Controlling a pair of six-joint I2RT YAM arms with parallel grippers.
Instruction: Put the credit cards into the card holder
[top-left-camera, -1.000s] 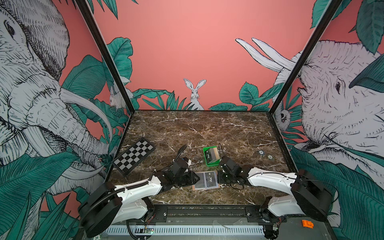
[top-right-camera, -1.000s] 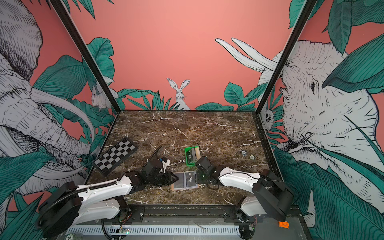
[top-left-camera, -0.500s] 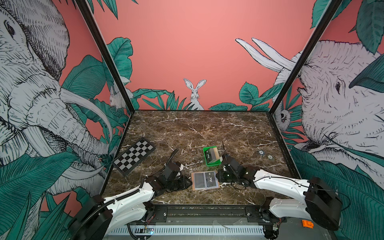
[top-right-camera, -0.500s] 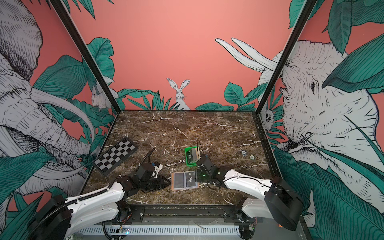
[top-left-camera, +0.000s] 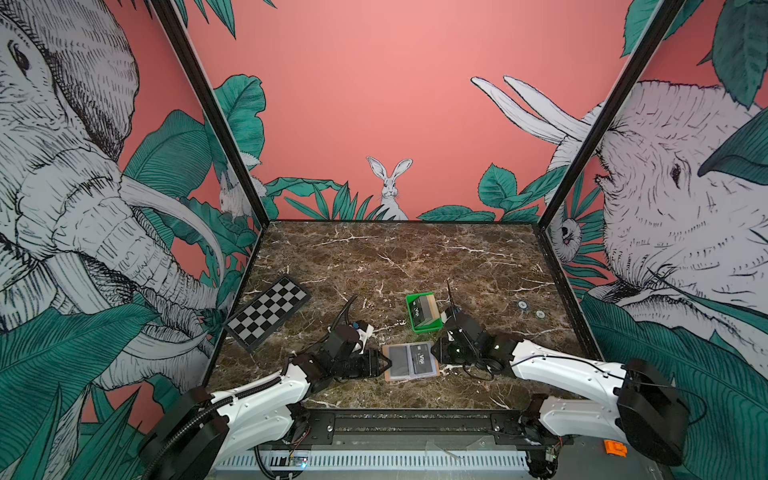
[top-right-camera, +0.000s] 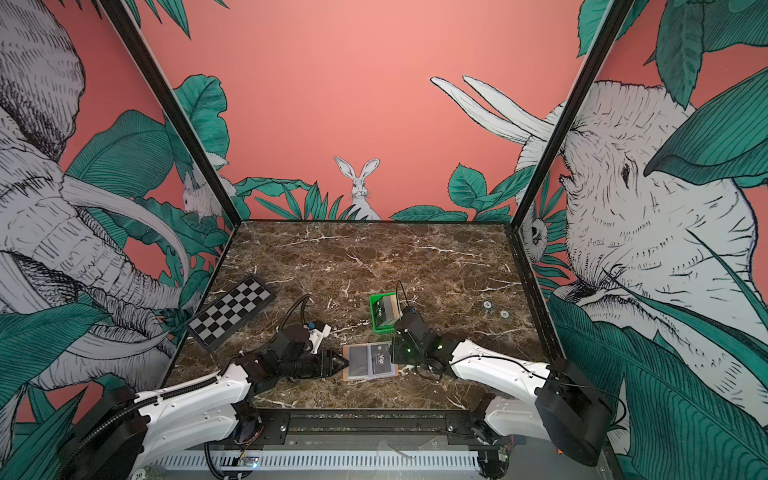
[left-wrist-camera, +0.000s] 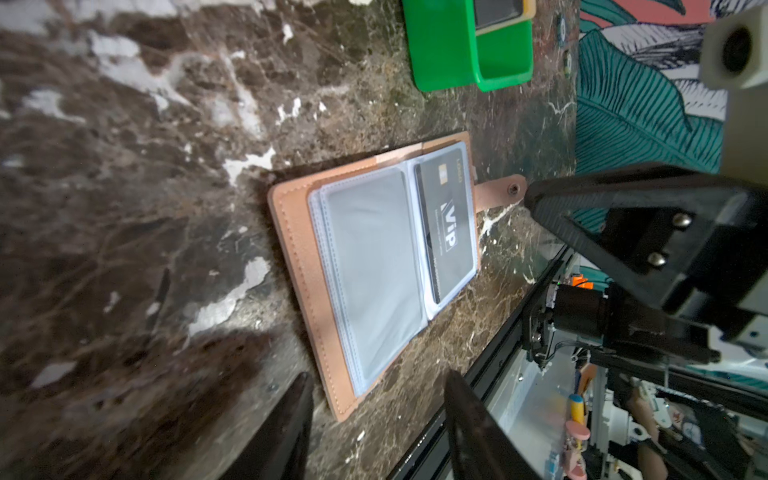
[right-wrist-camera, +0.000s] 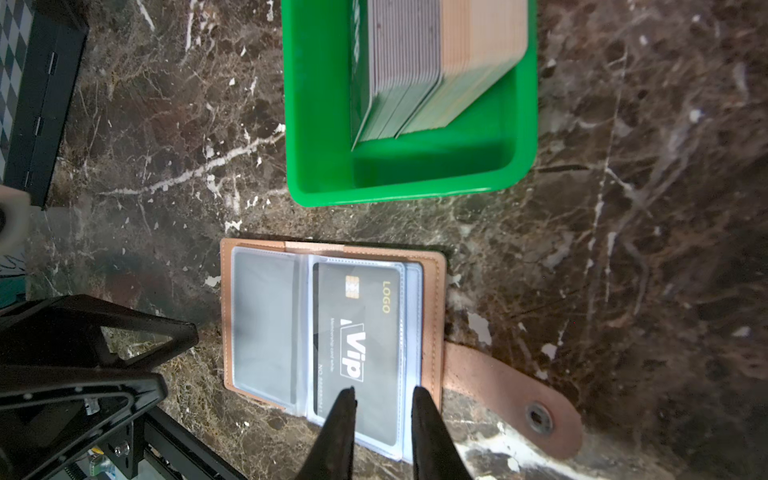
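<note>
Near the front edge of the table, the left gripper, spread and empty, stands just beside the open card holder. Its left pocket looks grey, content unclear. The right pocket holds the VIP card, under the slightly parted right gripper. Behind, the green tray holds stacked credit cards.

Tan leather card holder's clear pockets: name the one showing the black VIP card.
The clear pocket beside the snap strap tab; the other pocket shows only plain grey.

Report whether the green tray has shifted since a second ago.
No. The green tray lies as before, just as far right of the checkerboard.
</note>
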